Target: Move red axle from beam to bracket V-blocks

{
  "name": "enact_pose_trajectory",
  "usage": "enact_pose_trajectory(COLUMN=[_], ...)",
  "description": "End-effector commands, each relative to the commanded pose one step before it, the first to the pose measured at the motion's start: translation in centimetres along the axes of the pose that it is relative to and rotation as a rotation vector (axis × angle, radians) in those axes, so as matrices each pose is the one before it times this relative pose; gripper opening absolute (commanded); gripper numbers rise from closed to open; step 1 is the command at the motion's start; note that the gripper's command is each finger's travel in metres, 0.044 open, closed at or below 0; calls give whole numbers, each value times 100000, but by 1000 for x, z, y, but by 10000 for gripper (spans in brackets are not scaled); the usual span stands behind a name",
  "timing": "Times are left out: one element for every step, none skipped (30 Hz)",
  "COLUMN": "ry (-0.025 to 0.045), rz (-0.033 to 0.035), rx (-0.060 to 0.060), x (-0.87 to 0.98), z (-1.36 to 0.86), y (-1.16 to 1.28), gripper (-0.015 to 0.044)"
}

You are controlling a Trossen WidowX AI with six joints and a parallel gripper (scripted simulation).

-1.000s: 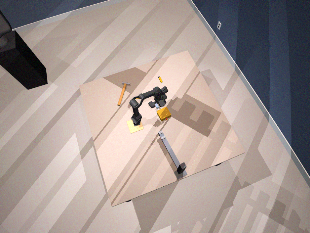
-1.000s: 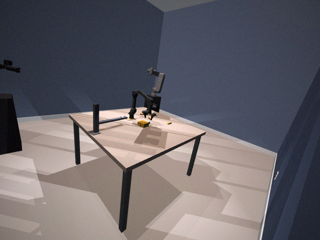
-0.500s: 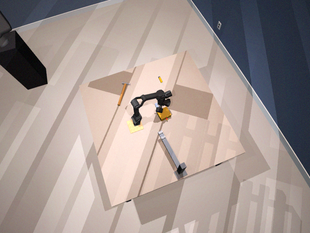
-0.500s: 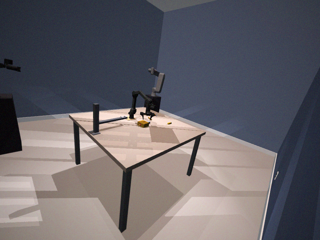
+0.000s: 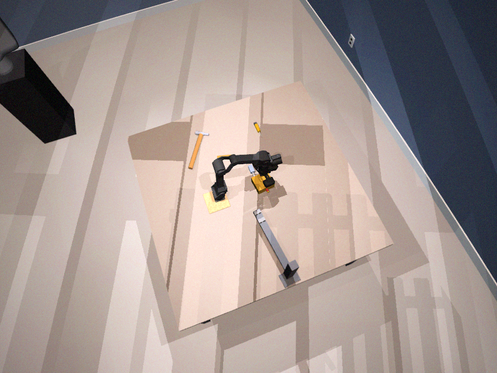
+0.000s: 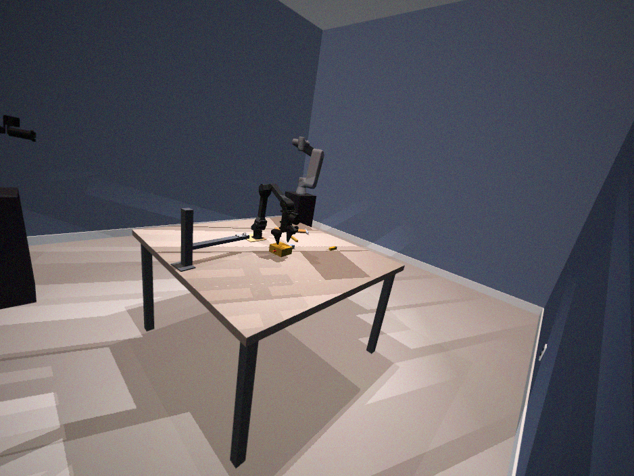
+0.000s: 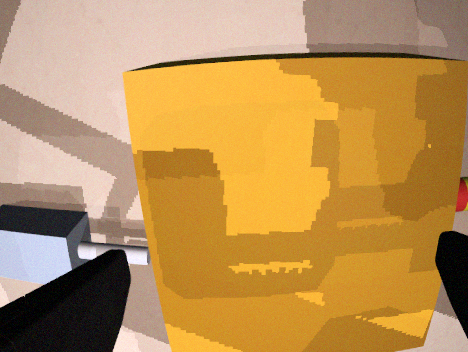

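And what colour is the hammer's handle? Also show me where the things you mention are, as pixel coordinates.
Orange; the hammer's handle [image 5: 195, 151] shows best in the top view.

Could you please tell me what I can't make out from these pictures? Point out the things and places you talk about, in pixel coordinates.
- Axle [image 5: 267, 190] [image 6: 274, 251] [image 7: 462, 195]: its length inside the beam [image 5: 258, 184] [image 6: 280, 249] [image 7: 280, 200] is hidden by the beam in every view; the wrist view's edge crops its end.
- Grey block [image 5: 251, 169] [image 7: 37, 250]: cut by the wrist view's left edge.
- V-blocks [image 5: 259, 216] [image 6: 240, 236]: grooves too small in top and exterior views.

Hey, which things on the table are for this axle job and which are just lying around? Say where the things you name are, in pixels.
For the job:
- yellow beam [image 5: 256, 183] [image 6: 278, 249] [image 7: 270, 190]
- red axle [image 5: 267, 190] [image 6: 274, 251] [image 7: 461, 196]
- bracket [image 5: 274, 242] [image 6: 186, 232] with V-blocks [image 5: 261, 219]
- pale block with rod [image 5: 251, 169] [image 7: 35, 252], probably a pusher

Apparently just lying about:
- hammer [image 5: 195, 150] [image 6: 301, 230]
- small yellow-handled tool [image 5: 257, 127] [image 6: 332, 248]
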State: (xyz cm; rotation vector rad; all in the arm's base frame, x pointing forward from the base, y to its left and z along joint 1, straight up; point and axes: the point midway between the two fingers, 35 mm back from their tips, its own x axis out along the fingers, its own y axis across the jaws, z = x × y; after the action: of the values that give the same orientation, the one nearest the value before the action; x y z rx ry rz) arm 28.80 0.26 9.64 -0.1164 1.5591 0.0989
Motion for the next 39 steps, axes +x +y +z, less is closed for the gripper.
enact_pose_trajectory(ry=[-845, 4, 4, 5, 5, 2, 6, 6, 6, 6, 6, 6, 6, 6, 4, 3, 3, 2, 1, 1, 0, 0, 0, 0, 0, 0, 0, 0, 0, 0, 0, 0, 0, 0, 0, 0, 0, 0, 0], rz=[-303, -12, -11, -11, -11, -10, -9, -8, -7, -6, -5, -5, -4, -3, -2, -4, 0, 0, 0, 0, 0, 0, 0, 0, 0, 0, 0, 0, 0, 0, 0, 0, 0, 0, 0, 0, 0, 0, 0], rx=[-66909, -4824, -4874, -4816, -4868, -4907, -4938, -4989, -5010, -5101, -5147, -5269, -5352, -5372, -5368, -5397, -5636, -4886, -3163, -1098, 0, 0, 0, 0, 0, 0, 0, 0, 0, 0, 0, 0, 0, 0, 0, 0, 0, 0, 0], x=[-371, -3, -3, -3, -3, -2, -2, -2, -2, -2, -2, -2, -1, -1, -1, -1, -1, 0, 0, 0, 0, 0, 0, 0, 0, 0, 0, 0, 0, 0, 0, 0, 0, 0, 0, 0, 27, 55, 80], z=[217, -215, -208, -215, -225, -210, -213, -194, -194, -173, -170, -172, -142, -136, -105, -95, -58, -43, -27, -9, 0, 0, 0, 0, 0, 0, 0, 0, 0, 0, 0, 0, 0, 0, 0, 0, -1, -2, -3], y=[-5275, -209, -180, -166, -153, -126, -112, -88, -75, -56, -45, -35, -20, -11, -3, 3, 5, 6, 6, 2, 0, 0, 0, 0, 0, 0, 0, 0, 0, 0, 0, 0, 0, 0, 0, 0, -2, -5, -6], gripper=[440, 440, 440, 440, 440, 440, 440, 440, 440, 440, 440, 440, 440, 440, 440, 440, 440, 440, 440, 440, 440, 440, 440, 440, 440, 440, 440, 440, 440, 440, 440, 440, 440, 440, 440, 440, 440, 440, 440])
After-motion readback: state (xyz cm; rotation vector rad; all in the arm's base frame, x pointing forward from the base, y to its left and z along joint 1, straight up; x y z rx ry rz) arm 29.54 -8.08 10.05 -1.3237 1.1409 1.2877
